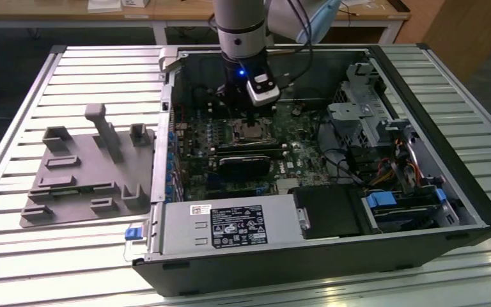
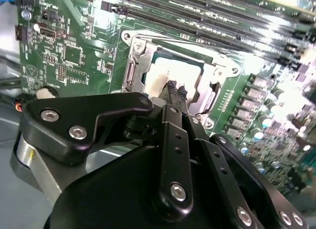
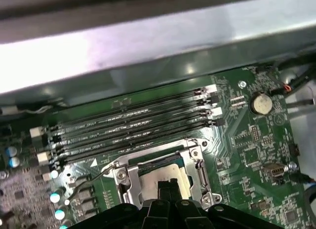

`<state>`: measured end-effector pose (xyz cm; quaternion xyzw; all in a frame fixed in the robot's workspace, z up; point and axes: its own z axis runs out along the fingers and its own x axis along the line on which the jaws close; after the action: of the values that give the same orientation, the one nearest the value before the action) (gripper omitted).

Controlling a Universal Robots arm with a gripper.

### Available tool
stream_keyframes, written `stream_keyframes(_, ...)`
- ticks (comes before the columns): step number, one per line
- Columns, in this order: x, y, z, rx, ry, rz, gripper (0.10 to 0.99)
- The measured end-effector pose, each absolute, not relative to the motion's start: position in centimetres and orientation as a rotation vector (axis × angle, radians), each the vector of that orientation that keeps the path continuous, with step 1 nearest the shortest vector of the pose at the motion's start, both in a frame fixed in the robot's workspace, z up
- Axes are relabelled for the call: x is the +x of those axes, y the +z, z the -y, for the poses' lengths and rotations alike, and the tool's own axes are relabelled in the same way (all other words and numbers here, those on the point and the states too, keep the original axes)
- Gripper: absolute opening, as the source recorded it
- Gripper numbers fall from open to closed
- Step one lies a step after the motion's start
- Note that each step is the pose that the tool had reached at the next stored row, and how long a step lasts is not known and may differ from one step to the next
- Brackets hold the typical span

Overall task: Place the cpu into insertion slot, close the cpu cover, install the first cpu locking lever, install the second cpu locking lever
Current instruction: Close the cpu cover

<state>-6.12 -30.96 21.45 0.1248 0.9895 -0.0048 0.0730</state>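
My gripper (image 2: 176, 90) hangs just above the cpu (image 2: 160, 76), its two black fingertips (image 2: 170, 86) pressed together with nothing between them. The cpu's dull grey top lies flat in the insertion slot (image 2: 174, 57) on the green board. The silvery cpu cover (image 2: 132, 66) lies down around the chip, whose top shows through the cover's window. In the first wrist view the gripper (image 3: 168, 186) is over the cpu (image 3: 155, 175), with the cpu cover (image 3: 200, 165) framing it. A thin wire lever (image 3: 91, 178) sticks out beside the socket. In the exterior view the gripper (image 1: 247, 123) reaches down into the open case.
Long black memory slots (image 3: 133, 125) run beside the socket. A black rectangular module (image 1: 243, 163) lies just past it. A grey fixture plate (image 1: 87, 173) sits on the slatted table at the exterior view's left. Case walls, cables and a drive cage (image 1: 365, 109) crowd the exterior view's right.
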Motion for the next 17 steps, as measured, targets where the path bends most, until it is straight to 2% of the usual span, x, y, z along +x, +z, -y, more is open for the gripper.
stream_keyframes(9,-6.13,21.38,30.97,0.225,-0.062,-2.987,0.102)
stream_keyframes(17,-6.09,21.35,30.96,0.226,-0.065,-3.008,0.102)
